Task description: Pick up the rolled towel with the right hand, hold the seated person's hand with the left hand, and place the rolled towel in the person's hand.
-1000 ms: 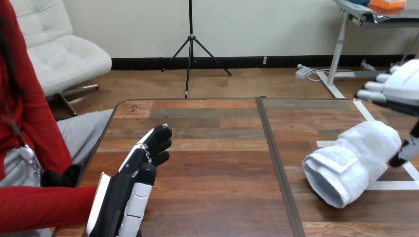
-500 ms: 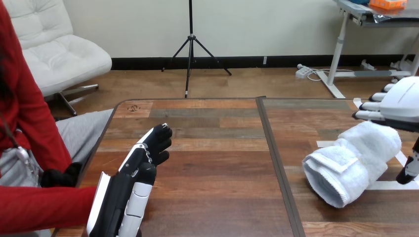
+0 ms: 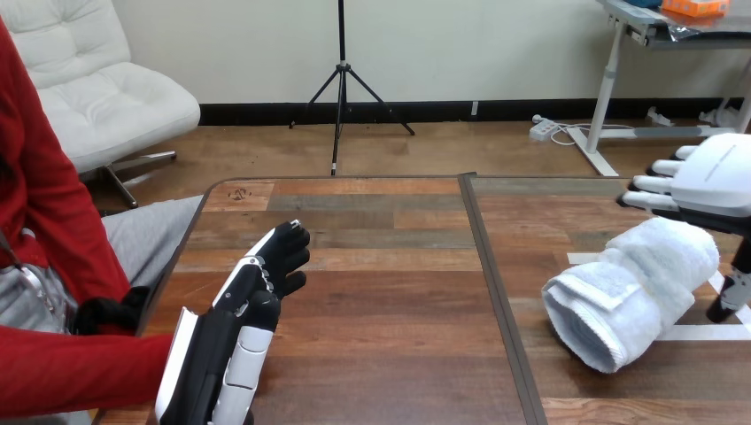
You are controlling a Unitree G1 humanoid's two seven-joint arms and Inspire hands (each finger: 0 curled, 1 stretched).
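The rolled white towel (image 3: 630,290) lies on its side on the right half of the table, its open end facing front-left. My right hand (image 3: 716,173) hovers over the towel's far right end, open, with straight fingers pointing left above the roll and the thumb (image 3: 728,297) hanging down past its right side. My left hand (image 3: 239,323) is raised over the table's front left, open, fingers pointing away. The person's red-sleeved forearm (image 3: 75,372) reaches in from the left up to that hand's wrist; I cannot tell whether they touch.
A dark seam (image 3: 496,292) runs front to back between the two wooden tabletops (image 3: 381,266). White tape lines (image 3: 704,333) mark the right top around the towel. The person sits close against the table's left edge.
My right hand has come down and to the left, from above and beyond the towel to just over its far end. The left hand and the towel have stayed put.
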